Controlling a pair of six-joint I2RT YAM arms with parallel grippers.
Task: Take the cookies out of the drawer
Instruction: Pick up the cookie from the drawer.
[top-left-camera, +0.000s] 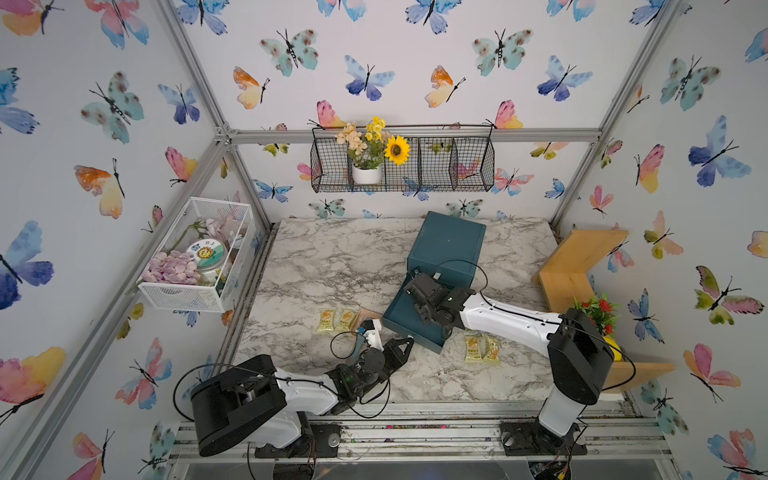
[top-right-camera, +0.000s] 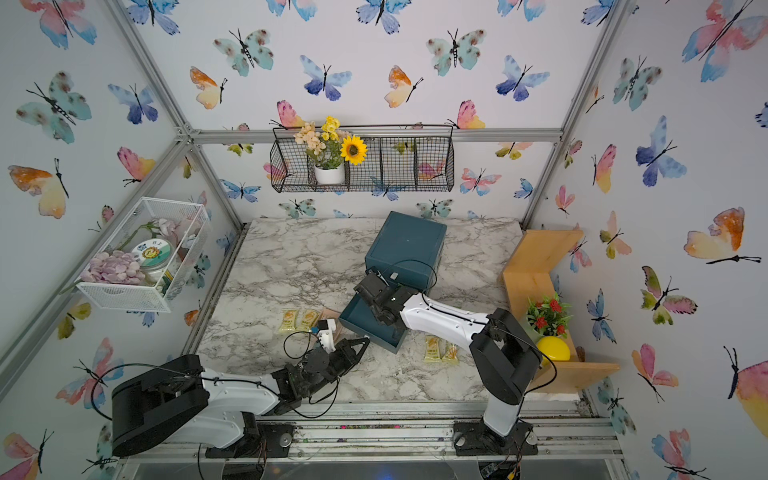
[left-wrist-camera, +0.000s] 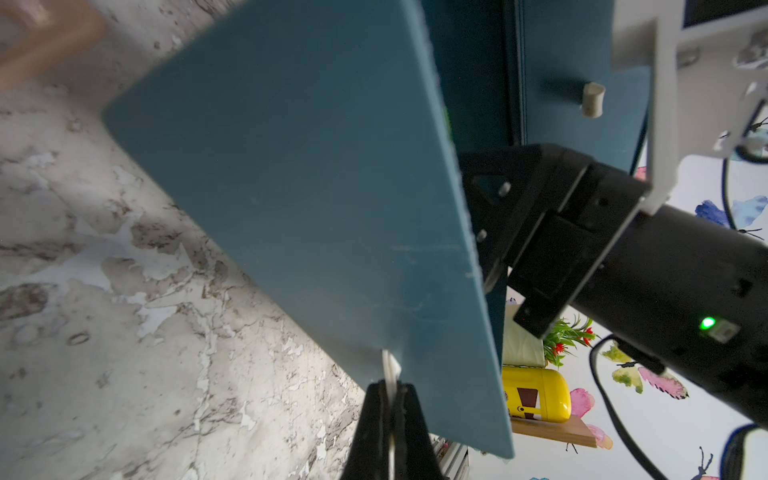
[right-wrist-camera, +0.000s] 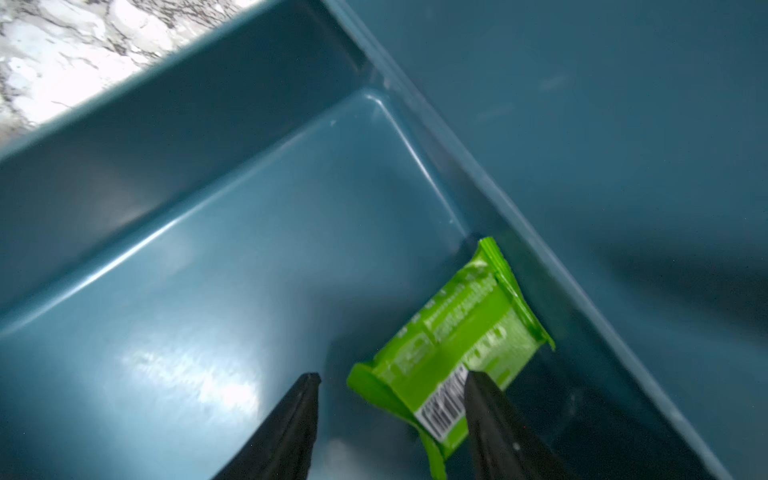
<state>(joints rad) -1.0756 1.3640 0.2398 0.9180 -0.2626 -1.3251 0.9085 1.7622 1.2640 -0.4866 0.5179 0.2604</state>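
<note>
Right gripper (right-wrist-camera: 391, 375) hangs half open and empty in the drawer (right-wrist-camera: 232, 257); the green cookie packet (right-wrist-camera: 453, 345) lies against the cabinet-side edge, slanted, under one finger (right-wrist-camera: 492, 419), not between both. Left gripper (left-wrist-camera: 390, 392) pinches the drawer's tab (left-wrist-camera: 389, 365).

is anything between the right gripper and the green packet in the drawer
Nothing visible does. The right gripper is open right at the green packet, which lies in a corner of the drawer with bare floor beside it.
</note>
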